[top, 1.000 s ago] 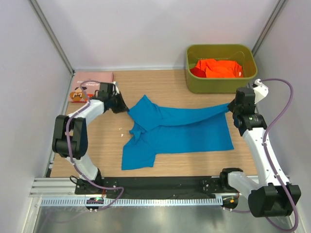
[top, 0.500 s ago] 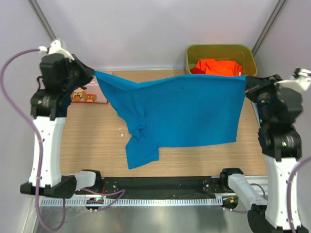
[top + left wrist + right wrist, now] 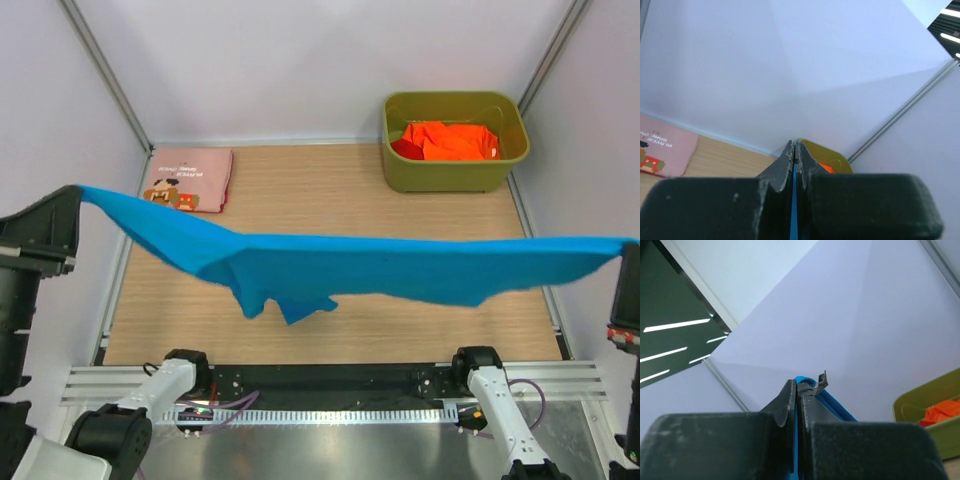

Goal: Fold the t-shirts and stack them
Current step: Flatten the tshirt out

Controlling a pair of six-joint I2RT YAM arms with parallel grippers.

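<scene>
The bright blue t-shirt [image 3: 380, 270] hangs stretched in the air across the whole top view, high above the table. My left gripper [image 3: 72, 196] is shut on its left end and my right gripper [image 3: 628, 244] is shut on its right end. In the left wrist view the jaws [image 3: 794, 147] pinch a thin blue strip of cloth. In the right wrist view the jaws [image 3: 796, 385] pinch blue cloth too. A folded pink t-shirt with brown print [image 3: 188, 180] lies at the back left. Orange and red t-shirts [image 3: 450, 140] lie in the bin.
The olive-green plastic bin [image 3: 455, 175] stands at the back right of the wooden table [image 3: 320, 190]. White walls close in the back and both sides. A black rail runs along the table's near edge [image 3: 330, 378].
Both grippers have risen and moved toward the camera and apart, lifting the blue t-shirt fully off the table and stretching it wide and flat.
</scene>
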